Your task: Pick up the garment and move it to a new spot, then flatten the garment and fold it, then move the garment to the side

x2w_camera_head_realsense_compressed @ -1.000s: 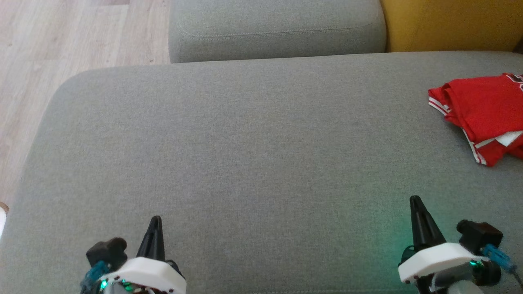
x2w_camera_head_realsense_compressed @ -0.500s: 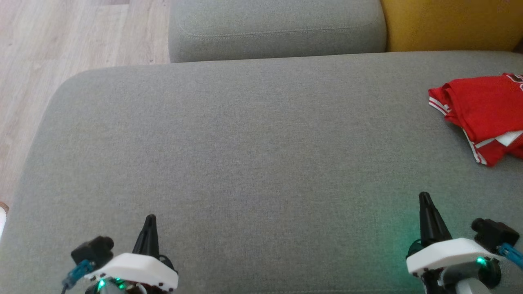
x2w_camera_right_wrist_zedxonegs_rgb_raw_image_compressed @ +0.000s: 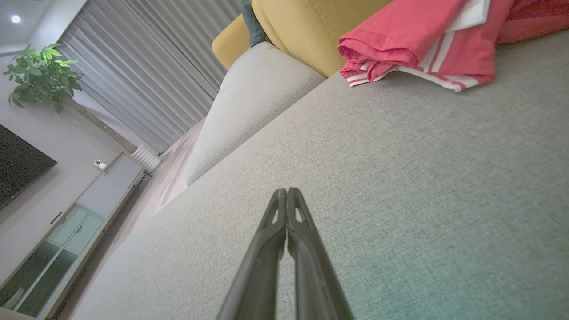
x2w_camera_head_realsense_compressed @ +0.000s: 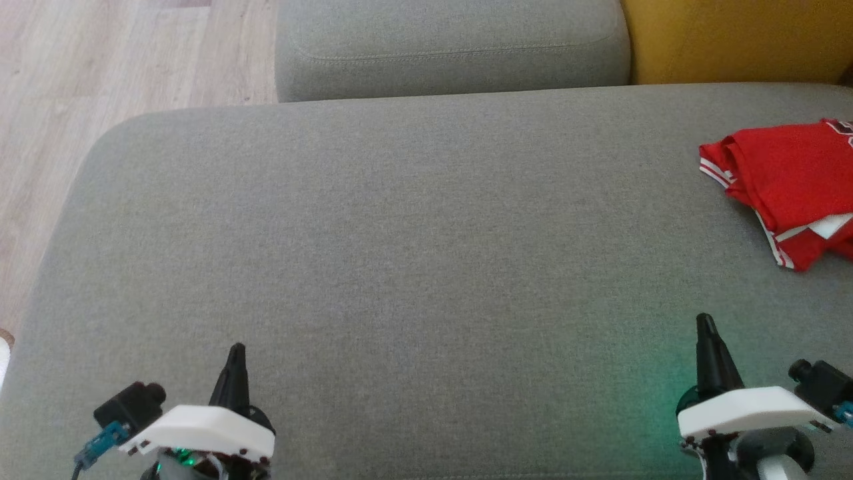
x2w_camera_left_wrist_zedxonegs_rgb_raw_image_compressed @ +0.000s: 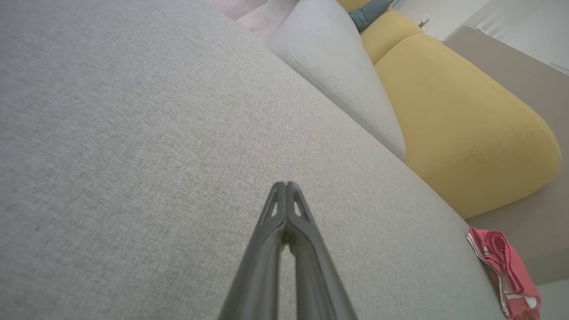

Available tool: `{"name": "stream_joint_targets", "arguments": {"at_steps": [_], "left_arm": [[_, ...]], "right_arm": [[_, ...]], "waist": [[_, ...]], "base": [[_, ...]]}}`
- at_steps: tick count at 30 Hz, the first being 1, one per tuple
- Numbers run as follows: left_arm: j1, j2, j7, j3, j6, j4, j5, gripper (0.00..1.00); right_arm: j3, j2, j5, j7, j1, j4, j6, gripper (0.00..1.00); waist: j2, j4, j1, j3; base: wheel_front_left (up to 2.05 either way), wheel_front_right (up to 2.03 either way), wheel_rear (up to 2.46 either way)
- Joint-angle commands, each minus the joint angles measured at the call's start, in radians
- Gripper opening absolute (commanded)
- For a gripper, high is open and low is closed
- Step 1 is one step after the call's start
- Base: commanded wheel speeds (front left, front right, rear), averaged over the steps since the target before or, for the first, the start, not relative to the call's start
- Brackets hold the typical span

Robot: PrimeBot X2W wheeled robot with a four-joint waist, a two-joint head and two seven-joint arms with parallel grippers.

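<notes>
- The red garment (x2w_camera_head_realsense_compressed: 786, 180) lies at the right edge of the head view, on the far right of the grey seat (x2w_camera_head_realsense_compressed: 413, 233) and just below the yellow cushion (x2w_camera_head_realsense_compressed: 733, 40). It looks folded into layers, with white-striped hems stacked along its left and lower edges and a white inner patch showing at the lower right.
- The left pincer (x2w_camera_head_realsense_compressed: 236, 350) sits at the lower left of the frame and the right pincer (x2w_camera_head_realsense_compressed: 704, 321) at the lower right. Each has its fingers pressed together and holds nothing, with its tip pointing up the frame over bare fabric.
- Both are well apart from the garment; the right one is the nearer, directly below it in the frame.
- Judging by a folded garment lying off to the side, the task looks to be at its very end. The step in hand is probably just getting the arms clear.
- To do that well, swing each arm outwards, the left to the left and the right to the right, tips lifted off the seat so they do not drag the weave.
- The fold looks loose — in the right wrist view the top layer bulges at its rolled edge — so the right arm should give it a wide berth.
- If the stack needs tidying, the right pincer is the one to use: come in low from the lower edge and press flat rather than pinch.
</notes>
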Motion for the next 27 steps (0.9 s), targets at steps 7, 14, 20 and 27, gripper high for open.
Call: {"name": "stream_joint_targets", "arguments": {"at_steps": [7, 14, 20, 27], "left_arm": [[-0.063, 0.003, 0.022, 0.046, -0.020, -0.036, -0.092, 0.00], [-0.071, 0.003, 0.042, 0.065, -0.034, -0.038, -0.166, 0.00], [-0.077, 0.002, 0.060, 0.082, -0.046, -0.040, -0.230, 0.00], [-0.085, 0.002, 0.080, 0.101, -0.059, -0.042, -0.304, 0.00]], "right_arm": [[-0.006, -0.003, 0.104, 0.018, -0.064, -0.043, 0.000, 0.00], [-0.014, -0.003, 0.186, 0.034, -0.069, -0.048, 0.000, 0.00], [-0.020, -0.004, 0.256, 0.048, -0.073, -0.051, 0.000, 0.00], [-0.028, -0.004, 0.338, 0.064, -0.078, -0.056, -0.001, 0.00]], "waist": [[0.0000, 0.000, 0.0000, 0.000], [0.0000, 0.001, 0.0000, 0.001], [0.0000, 0.001, 0.0000, 0.001], [0.0000, 0.001, 0.0000, 0.001]], "base": [[0.00, 0.00, 0.00], [0.00, 0.00, 0.00], [0.00, 0.00, 0.00], [0.00, 0.00, 0.00]]}}
